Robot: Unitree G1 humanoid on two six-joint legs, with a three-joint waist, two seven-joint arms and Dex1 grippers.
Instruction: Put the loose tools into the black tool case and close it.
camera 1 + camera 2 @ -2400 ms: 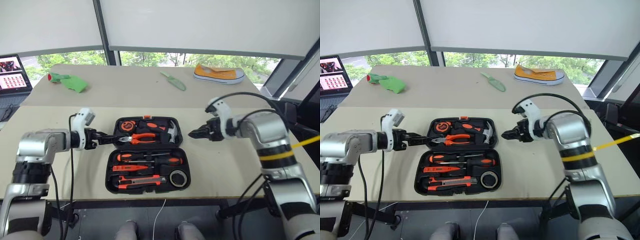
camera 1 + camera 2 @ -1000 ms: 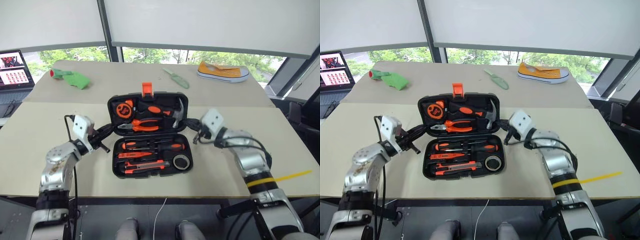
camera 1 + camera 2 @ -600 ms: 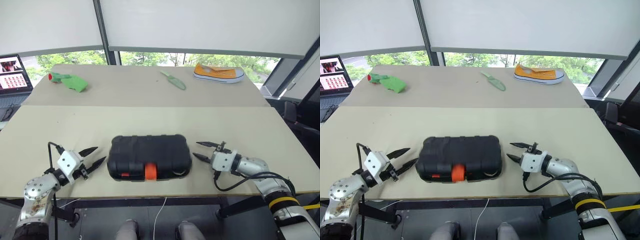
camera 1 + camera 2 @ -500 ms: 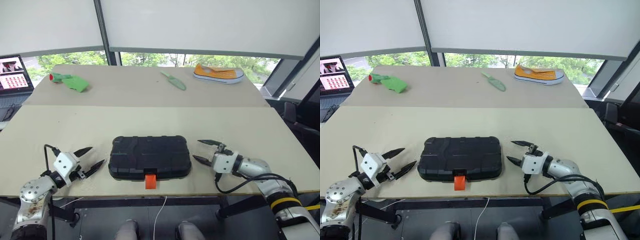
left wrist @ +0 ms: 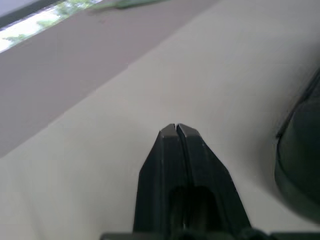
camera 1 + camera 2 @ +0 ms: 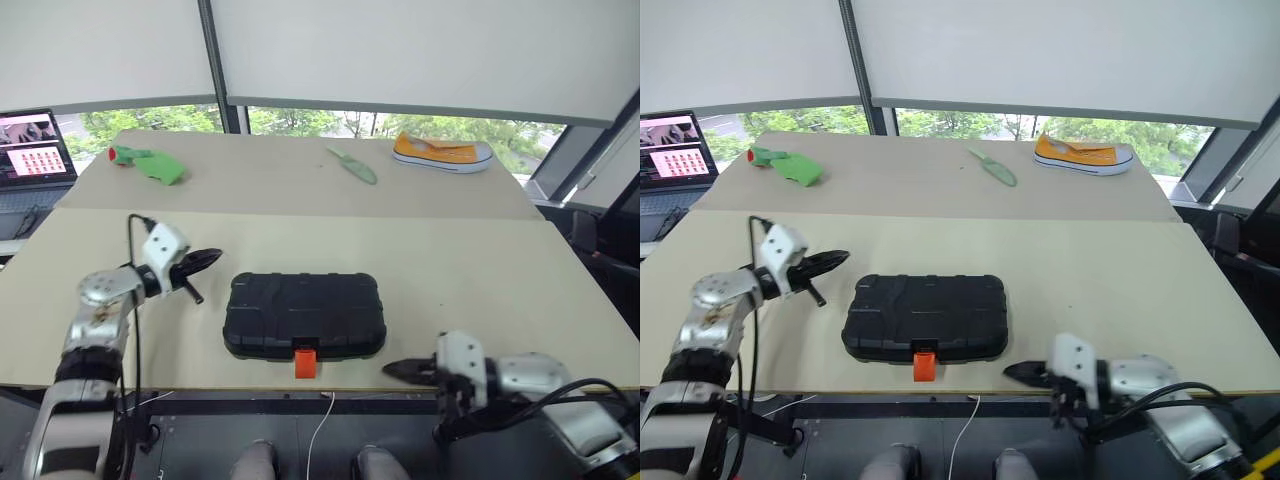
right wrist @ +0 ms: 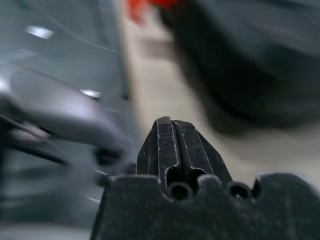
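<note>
Big windows w/ blinds behind; pale desk (image 6: 480,270) up front. Black tool case (image 6: 304,315) lying flat near desk's front edge, lid down, orange latch (image 6: 305,361) hanging off front lip – prob. not snapped yet. No loose tools visible on desk, so presumably all inside. Left tool (image 6: 205,260) pinched fully closed, empty, hovering just beside case's far-left corner, apart from it. Right tool (image 6: 395,369) also closed, empty, low at desk's front edge, right of latch – likely placed to press latch home. Green trowel (image 6: 352,165), yellow shoe (image 6: 442,152) well apart, at far side.
</note>
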